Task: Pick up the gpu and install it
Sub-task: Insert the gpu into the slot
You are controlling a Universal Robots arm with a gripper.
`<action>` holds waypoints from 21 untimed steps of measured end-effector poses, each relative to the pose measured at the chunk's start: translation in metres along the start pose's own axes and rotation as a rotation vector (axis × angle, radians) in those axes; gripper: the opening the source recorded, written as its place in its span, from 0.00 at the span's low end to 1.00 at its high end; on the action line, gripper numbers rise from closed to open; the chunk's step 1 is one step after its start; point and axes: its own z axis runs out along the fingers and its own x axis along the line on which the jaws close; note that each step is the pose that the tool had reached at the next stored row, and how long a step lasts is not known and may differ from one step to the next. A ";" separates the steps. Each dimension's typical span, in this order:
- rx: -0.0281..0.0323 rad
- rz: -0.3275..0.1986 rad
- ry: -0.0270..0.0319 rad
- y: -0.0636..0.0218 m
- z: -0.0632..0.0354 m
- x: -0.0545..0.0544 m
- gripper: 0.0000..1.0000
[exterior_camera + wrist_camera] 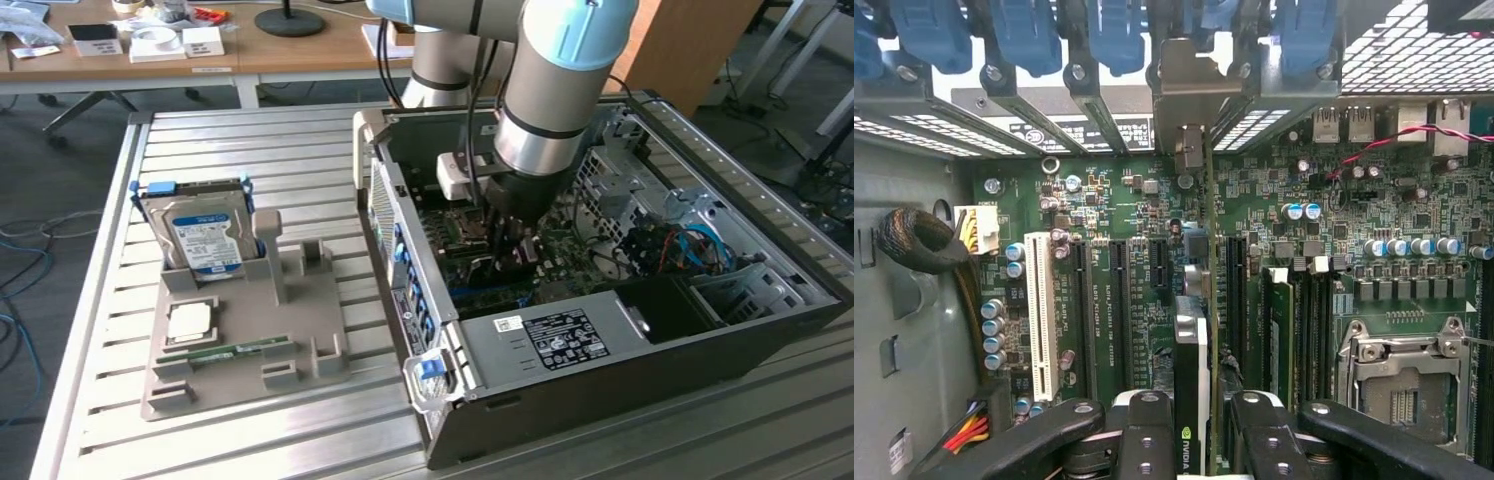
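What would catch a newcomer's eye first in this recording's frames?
The robot arm reaching down into the open computer case on the exterior view's right. In the wrist view, the gripper holds the gpu edge-on above the green motherboard. On the exterior view's left, a hard drive stands in a grey holder.

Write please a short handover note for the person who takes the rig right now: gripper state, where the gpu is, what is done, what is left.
Gripper: shut on the gpu, inside the open computer case.
gpu: held edge-on, standing over the motherboard among the expansion slots, its metal bracket up at the rear slot openings.
Done: gpu picked up and brought into the case.
Left: whether it is fully seated cannot be told; confirm seating, then release.
Hard drive stands in the grey holder on the table.
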 end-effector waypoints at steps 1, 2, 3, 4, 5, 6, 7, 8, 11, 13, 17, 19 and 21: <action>0.0000 0.000 0.0000 0.0000 0.0000 0.000 0.27; -0.0001 0.000 0.0000 0.0000 0.0000 0.000 0.27; 0.0000 0.000 0.0000 0.0000 0.0000 0.000 0.27; -0.0001 0.000 0.0000 0.0001 0.0000 0.000 0.27; -0.0001 0.000 0.0000 0.0000 0.0000 0.000 0.27; -0.0013 0.000 -0.0005 0.0003 0.0001 0.000 0.27; -0.0006 0.001 -0.0006 0.0005 0.0002 0.000 0.27; 0.0002 0.001 -0.0005 0.0004 0.0002 0.000 0.33; 0.0000 0.000 -0.0001 0.0001 0.0001 0.000 0.40; 0.0000 0.000 0.0000 0.0000 0.0000 0.000 0.40; -0.0001 0.000 0.0000 0.0000 -0.0008 0.000 0.40; -0.0002 0.000 0.0002 0.0000 -0.0015 -0.001 0.40; 0.0000 0.000 -0.0002 0.0000 -0.0020 -0.001 0.40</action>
